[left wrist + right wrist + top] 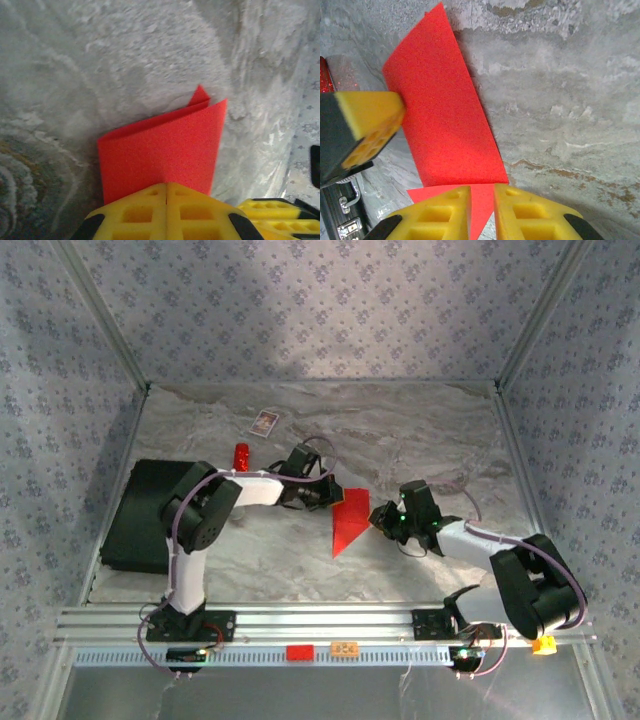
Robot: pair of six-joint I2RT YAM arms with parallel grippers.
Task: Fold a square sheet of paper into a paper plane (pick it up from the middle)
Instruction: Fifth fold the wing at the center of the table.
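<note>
The table [420, 440] offers bare room on the far and near sides of the square sheet of paper [350, 520]. The black case [135, 515] sits well left of the sheet. The red stick [240, 455] and card [264, 422] lie beyond its far-left corner.

The sheet lies folded double between my claws. My left gripper [166, 186] is pinched closed on the sheet's left edge. My right gripper [481, 192] stands slightly parted over its right edge.

Probable step: setting the crease. Hold the left pinch firm and align both layers before pressing.
</note>
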